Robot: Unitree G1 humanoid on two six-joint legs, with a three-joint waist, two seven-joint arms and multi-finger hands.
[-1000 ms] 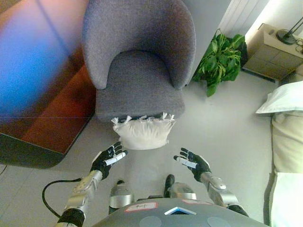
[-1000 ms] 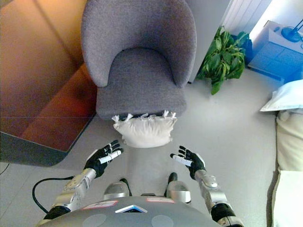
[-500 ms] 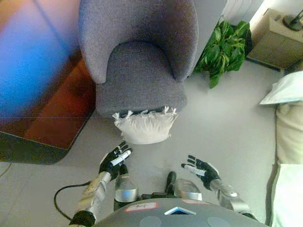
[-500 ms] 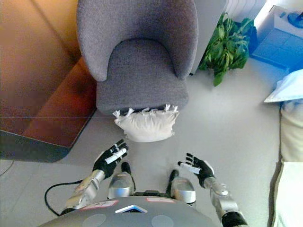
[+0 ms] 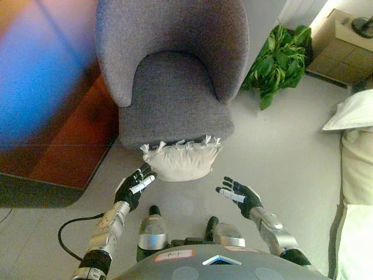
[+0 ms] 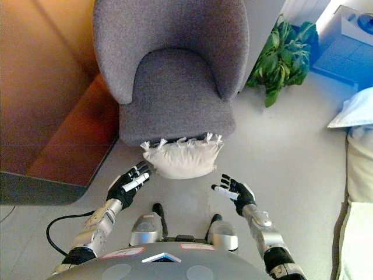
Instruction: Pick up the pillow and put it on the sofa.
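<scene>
A cream pillow with tasselled top edge stands on the floor, leaning against the front of a grey armchair. My left hand is open just below and left of the pillow's lower left corner, apart from it. My right hand is open below and right of the pillow, a little further off. Both palms face inward toward the pillow. The chair's seat holds nothing. The pillow and both hands show the same way in the right eye view.
A green potted plant stands right of the armchair. A wooden bedside unit with a lamp base is at the far right back. A bed with a white pillow runs along the right edge. A dark wooden platform lies to the left.
Both hands have moved toward the pillow, the left one close to its lower left corner. The camera has shifted slightly, so the whole scene moved a little.
</scene>
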